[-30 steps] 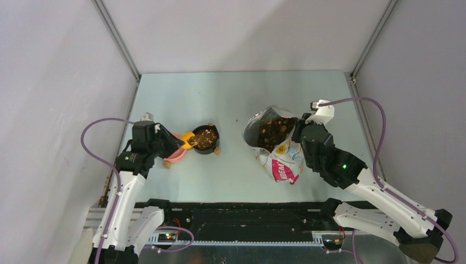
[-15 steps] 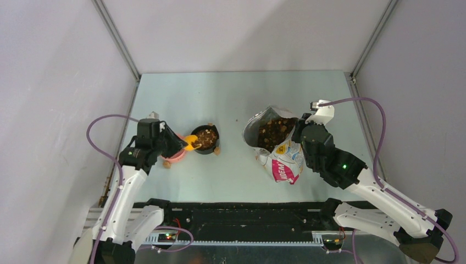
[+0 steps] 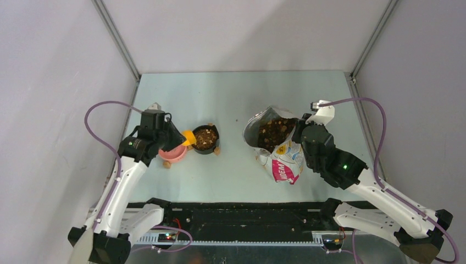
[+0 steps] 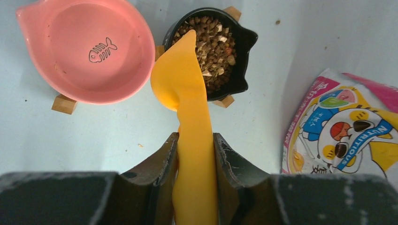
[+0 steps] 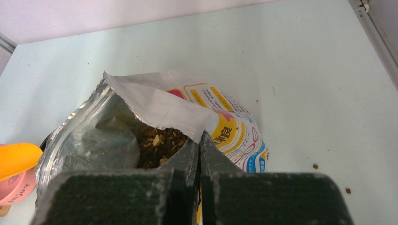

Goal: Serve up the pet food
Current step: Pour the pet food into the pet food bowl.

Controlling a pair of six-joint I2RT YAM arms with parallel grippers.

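Brown pet food (image 3: 205, 137) (image 4: 211, 47) fills the black bowl (image 3: 211, 130) (image 4: 244, 56); more pet food (image 3: 275, 130) (image 5: 157, 145) lies in the open bag (image 3: 286, 159) (image 5: 155, 108). My left gripper (image 3: 175, 139) (image 4: 195, 140) is shut on the handle of the yellow scoop (image 3: 188, 137) (image 4: 180, 79), whose bowl hangs tilted on edge between the empty pink bowl (image 3: 176, 154) (image 4: 89, 51) and the black one. My right gripper (image 3: 301, 127) (image 5: 201, 136) is shut on the bag's rim, holding the mouth open.
A few stray kibble bits (image 5: 315, 166) lie on the pale tabletop right of the bag. The enclosure's walls stand close on the left, right and back sides of the table (image 3: 236, 99).
My left arm has lifted the scoop a little, still by the black bowl's rim. The right arm and bag have not moved.
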